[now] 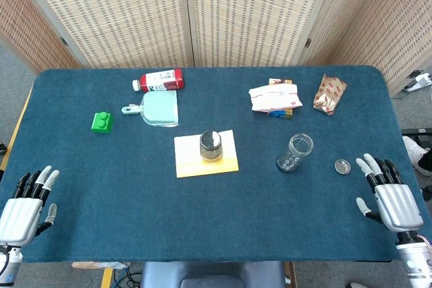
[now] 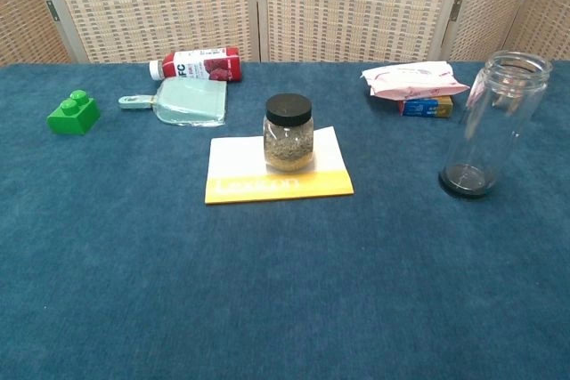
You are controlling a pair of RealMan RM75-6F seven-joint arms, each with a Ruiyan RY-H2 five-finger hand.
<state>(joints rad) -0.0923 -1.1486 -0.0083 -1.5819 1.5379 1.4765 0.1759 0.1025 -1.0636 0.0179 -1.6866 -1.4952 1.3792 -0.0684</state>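
My left hand (image 1: 27, 204) hovers above the table's near left corner, fingers spread, holding nothing. At the near right edge my right hand (image 1: 390, 197) hovers the same way, empty. Nearest to it is a small round lid (image 1: 343, 166) and an open, empty glass jar (image 1: 295, 152) (image 2: 494, 124). A black-lidded jar of seeds (image 1: 210, 146) (image 2: 289, 133) stands on a yellow-and-white booklet (image 1: 226, 162) (image 2: 276, 186) at the table's middle. Neither hand shows in the chest view.
Far left lie a green toy brick (image 1: 102, 122) (image 2: 73, 113), a pale green dustpan (image 1: 156, 108) (image 2: 185, 102) and a red bottle (image 1: 160, 80) (image 2: 198, 66) on its side. Far right lie a white packet (image 1: 274, 97) (image 2: 414, 79) on a small box and a brown snack bag (image 1: 329, 94).
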